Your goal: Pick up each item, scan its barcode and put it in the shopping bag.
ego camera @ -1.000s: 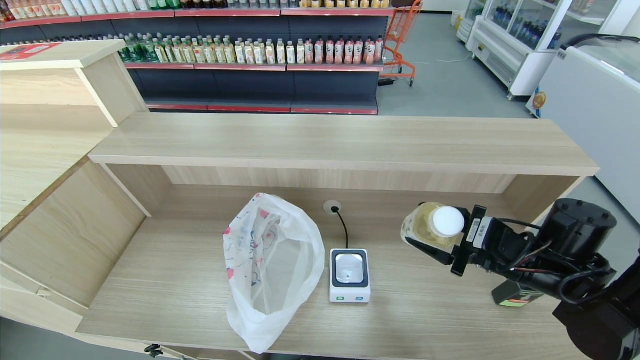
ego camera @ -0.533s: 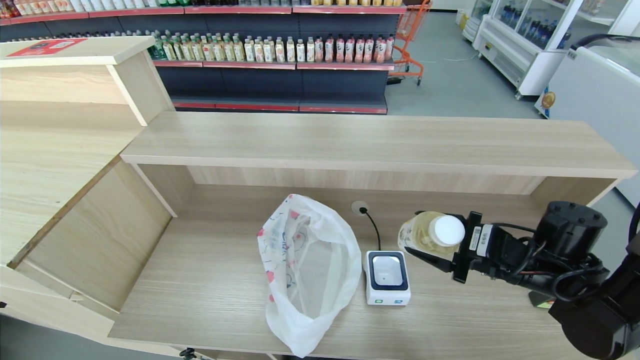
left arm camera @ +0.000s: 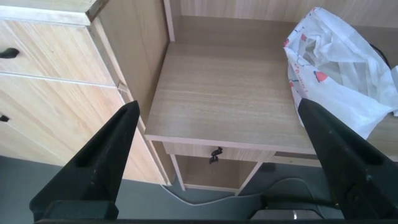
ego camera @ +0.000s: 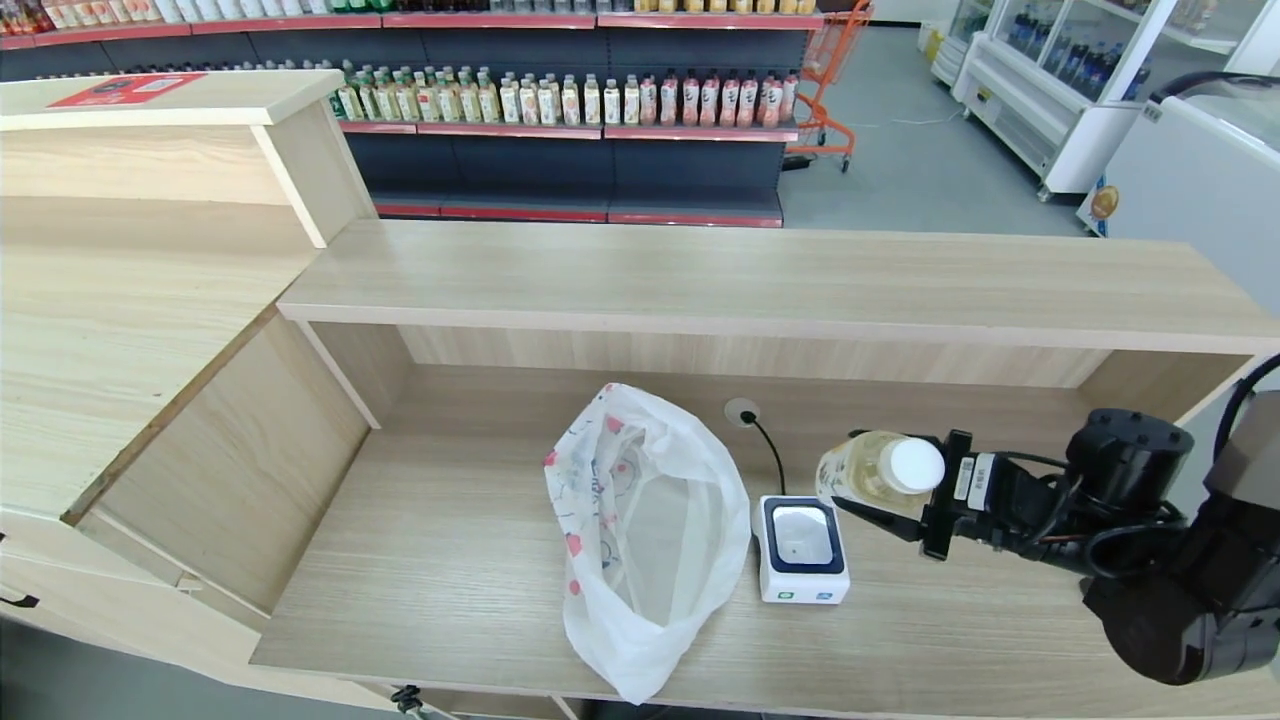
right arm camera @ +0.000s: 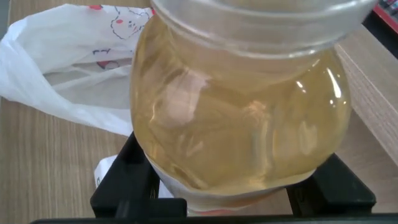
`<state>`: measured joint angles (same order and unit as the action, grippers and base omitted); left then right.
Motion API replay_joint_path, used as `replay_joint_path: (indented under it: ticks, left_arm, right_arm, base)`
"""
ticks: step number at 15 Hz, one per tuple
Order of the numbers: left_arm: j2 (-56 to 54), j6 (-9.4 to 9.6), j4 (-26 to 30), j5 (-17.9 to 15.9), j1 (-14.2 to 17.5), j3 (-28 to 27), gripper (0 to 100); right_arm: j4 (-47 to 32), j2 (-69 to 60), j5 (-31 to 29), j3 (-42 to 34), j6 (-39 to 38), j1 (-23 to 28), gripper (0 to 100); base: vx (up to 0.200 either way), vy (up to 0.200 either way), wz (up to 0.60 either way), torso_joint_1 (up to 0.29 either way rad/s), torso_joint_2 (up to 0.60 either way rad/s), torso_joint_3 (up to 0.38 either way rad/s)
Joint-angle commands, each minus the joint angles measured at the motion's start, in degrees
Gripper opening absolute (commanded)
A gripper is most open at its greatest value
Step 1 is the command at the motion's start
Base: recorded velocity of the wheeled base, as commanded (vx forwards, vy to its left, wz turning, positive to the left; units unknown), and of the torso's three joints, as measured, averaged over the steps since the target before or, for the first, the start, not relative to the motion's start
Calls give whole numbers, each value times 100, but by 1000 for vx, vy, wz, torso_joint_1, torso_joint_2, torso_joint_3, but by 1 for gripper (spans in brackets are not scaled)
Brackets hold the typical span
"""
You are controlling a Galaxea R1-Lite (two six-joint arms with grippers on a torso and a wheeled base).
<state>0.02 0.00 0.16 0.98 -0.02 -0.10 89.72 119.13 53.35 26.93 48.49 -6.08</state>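
Observation:
A clear bottle (ego camera: 872, 468) of yellowish liquid with a white cap hangs on its side above the counter, cap pointing toward me. My right gripper (ego camera: 866, 476) is shut on it, just right of and above the white barcode scanner (ego camera: 803, 548). The white shopping bag (ego camera: 650, 530) with red prints lies open left of the scanner. In the right wrist view the bottle (right arm camera: 236, 112) sits between the black fingers (right arm camera: 124, 190), with the bag (right arm camera: 68, 68) beyond it. My left gripper (left arm camera: 219, 112) is open, high in front of the counter's near edge, with the bag (left arm camera: 336, 68) off to one side.
The wooden counter (ego camera: 450, 560) has a raised ledge (ego camera: 760, 280) along its back and a side wall (ego camera: 250, 450) on the left. The scanner's black cable (ego camera: 770, 445) runs to a hole at the back. Drawers (left arm camera: 50, 93) sit beside the counter's front.
The head camera has swung, shifting the whole scene rightward. Relative to the scanner, my right gripper has carried the bottle left, closer to it.

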Motion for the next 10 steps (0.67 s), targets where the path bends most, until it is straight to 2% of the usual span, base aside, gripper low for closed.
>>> replay_joint_path:
  ticks: [1, 4, 10]
  left_arm:
    - [-2, 0, 2, -1, 2, 1, 100]
    - [-2, 0, 2, -1, 2, 1, 100]
    - [-2, 0, 2, -1, 2, 1, 100]
  right_arm:
    - [28, 673, 62, 331, 108, -25, 0]
    - [28, 1253, 493, 1069, 169, -33, 0]
    - [28, 1860, 519, 1772, 231, -525, 0]
  base:
    - [0, 0, 0, 0, 0, 0]
    - [0, 0, 0, 0, 0, 0]
    - [0, 0, 0, 0, 0, 0]
